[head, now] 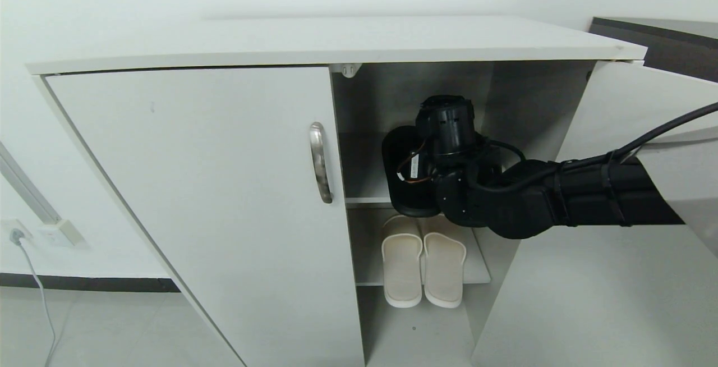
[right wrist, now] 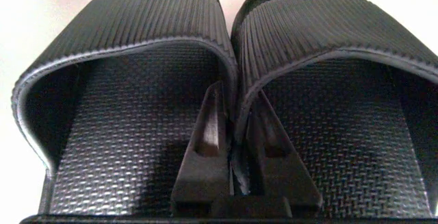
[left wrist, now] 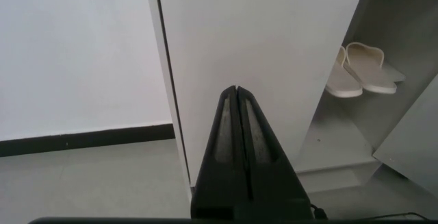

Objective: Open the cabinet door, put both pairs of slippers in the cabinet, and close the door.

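The white cabinet (head: 336,39) has its right door (head: 606,288) swung open and its left door (head: 196,187) closed. A pair of white slippers (head: 423,266) lies side by side on the lower shelf, toes inward; the left wrist view shows the white slippers (left wrist: 363,73) too. My right arm reaches into the cabinet at the upper shelf (head: 362,187). My right gripper (right wrist: 236,125) is shut on the inner edges of the pair of black slippers (right wrist: 137,80), held together. In the head view the black slippers (head: 401,179) stand tilted over that shelf. My left gripper (left wrist: 236,94) is shut and empty, low before the closed door.
A metal handle (head: 318,162) runs down the closed door's right edge. The open door stands out at the right beside my right arm. A wall socket (head: 17,235) with a hanging cable is at the far left, above grey floor (head: 112,327).
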